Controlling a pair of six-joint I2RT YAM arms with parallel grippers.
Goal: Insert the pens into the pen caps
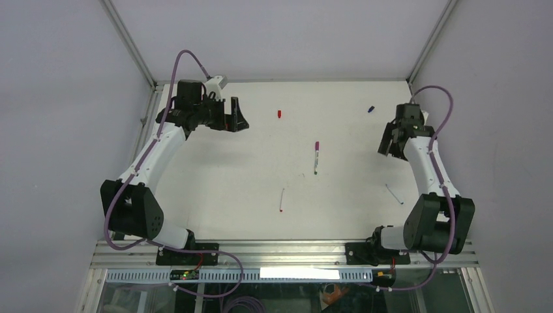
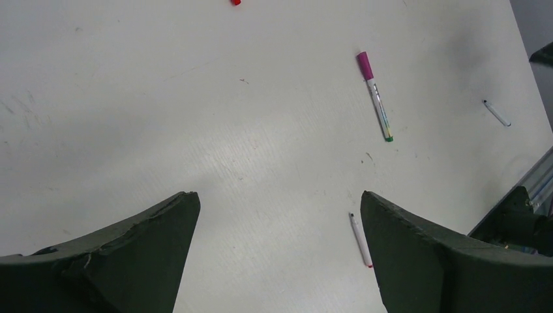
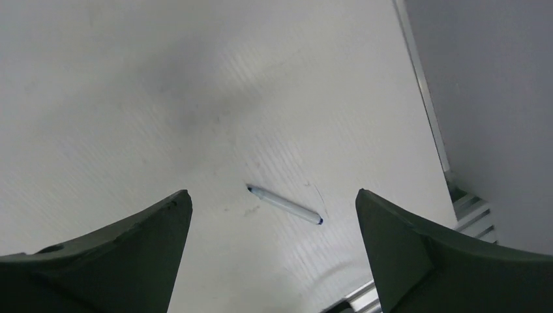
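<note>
Left gripper and right gripper gape wide, both empty. Purple pen sits capped in the middle. Blue pen lies near right, blue cap far right. Next, likely: right gripper drops onto blue pen.

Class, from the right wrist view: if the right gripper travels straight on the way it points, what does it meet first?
Probably the blue-tipped pen lying on the table, between the right gripper's open fingers; depth is unclear.
</note>
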